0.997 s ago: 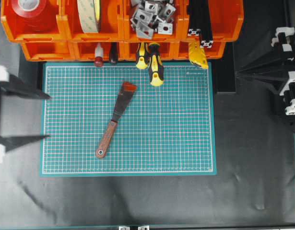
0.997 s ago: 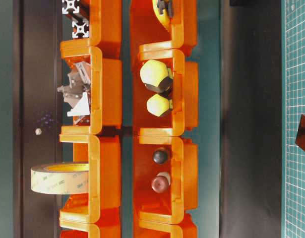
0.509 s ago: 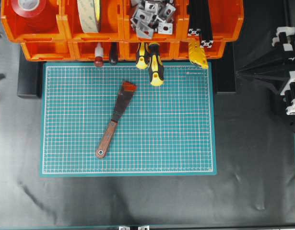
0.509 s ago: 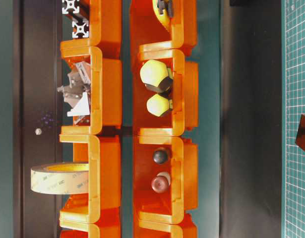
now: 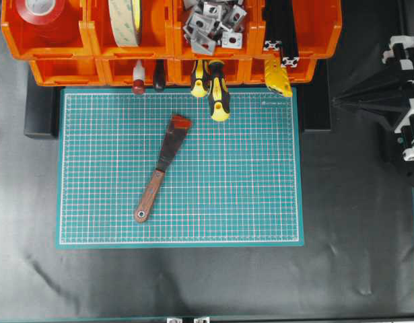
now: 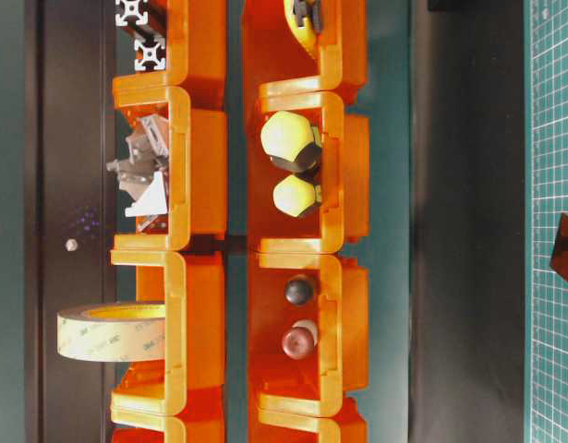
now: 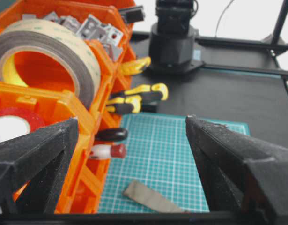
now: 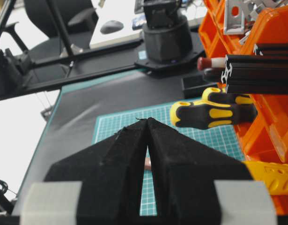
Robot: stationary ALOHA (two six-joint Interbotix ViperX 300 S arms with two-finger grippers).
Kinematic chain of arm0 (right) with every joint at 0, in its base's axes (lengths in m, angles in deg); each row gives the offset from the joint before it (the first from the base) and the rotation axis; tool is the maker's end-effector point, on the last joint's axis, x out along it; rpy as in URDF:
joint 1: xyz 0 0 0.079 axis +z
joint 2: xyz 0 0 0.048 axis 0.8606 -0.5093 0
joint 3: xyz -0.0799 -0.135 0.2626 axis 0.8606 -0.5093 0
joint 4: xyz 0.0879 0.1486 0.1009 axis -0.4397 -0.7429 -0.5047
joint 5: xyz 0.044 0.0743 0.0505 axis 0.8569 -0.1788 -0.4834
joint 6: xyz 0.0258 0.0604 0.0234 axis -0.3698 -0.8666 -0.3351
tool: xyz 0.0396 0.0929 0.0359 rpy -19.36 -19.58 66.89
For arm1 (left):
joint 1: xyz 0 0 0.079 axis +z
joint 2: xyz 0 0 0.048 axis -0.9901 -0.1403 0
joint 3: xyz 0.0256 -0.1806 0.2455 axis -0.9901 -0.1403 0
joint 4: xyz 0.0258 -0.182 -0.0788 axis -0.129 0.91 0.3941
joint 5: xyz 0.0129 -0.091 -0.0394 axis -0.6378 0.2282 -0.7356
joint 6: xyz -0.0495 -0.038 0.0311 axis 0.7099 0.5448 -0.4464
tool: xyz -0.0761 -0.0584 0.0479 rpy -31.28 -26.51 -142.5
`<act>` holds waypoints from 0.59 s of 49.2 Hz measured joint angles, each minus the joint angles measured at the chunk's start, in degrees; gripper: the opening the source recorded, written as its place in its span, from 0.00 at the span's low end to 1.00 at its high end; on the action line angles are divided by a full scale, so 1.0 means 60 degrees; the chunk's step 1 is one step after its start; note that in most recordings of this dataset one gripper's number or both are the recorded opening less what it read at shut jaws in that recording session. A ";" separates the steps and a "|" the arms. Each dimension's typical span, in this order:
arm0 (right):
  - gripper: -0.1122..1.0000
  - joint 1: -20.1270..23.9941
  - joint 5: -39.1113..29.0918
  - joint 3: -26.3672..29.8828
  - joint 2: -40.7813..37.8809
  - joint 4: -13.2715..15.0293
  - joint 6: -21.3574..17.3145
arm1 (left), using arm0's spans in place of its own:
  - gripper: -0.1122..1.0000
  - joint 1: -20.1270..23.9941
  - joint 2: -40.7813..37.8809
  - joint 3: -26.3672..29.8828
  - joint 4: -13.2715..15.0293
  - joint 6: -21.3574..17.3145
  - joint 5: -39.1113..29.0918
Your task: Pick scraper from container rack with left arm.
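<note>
We see the scraper [image 5: 159, 169] lying diagonally on the green cutting mat [image 5: 247, 195], below the container rack [image 5: 92, 67]. The left gripper [image 7: 129, 154] stands spread wide and empty. The right gripper [image 8: 147, 123] has its fingers pressed together.

Both grippers are matte black. The left gripper [image 7: 129, 164] has broad, tapered, rough-textured fingers; the right gripper [image 8: 147, 123] carries pale grey-white blocks behind its pointed fingers.

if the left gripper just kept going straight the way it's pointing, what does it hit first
Probably nothing on the green cutting mat: the open left gripper points forward and nearly level, high over it, the scraper blade low between its fingers. The container rack runs close along its left. Depth is unclear.
</note>
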 measured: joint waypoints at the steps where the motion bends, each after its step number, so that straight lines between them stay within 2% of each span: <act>1: 0.11 0.0000 0.0000 0.0000 0.0000 0.0000 0.0000 | 0.90 0.0000 -0.0015 -0.0015 0.0000 0.0000 0.0015; 29: 0.11 0.0000 0.0000 -0.0015 0.0000 -0.0015 0.0000 | 0.90 0.0000 0.0029 -0.0176 0.0000 0.0044 0.0059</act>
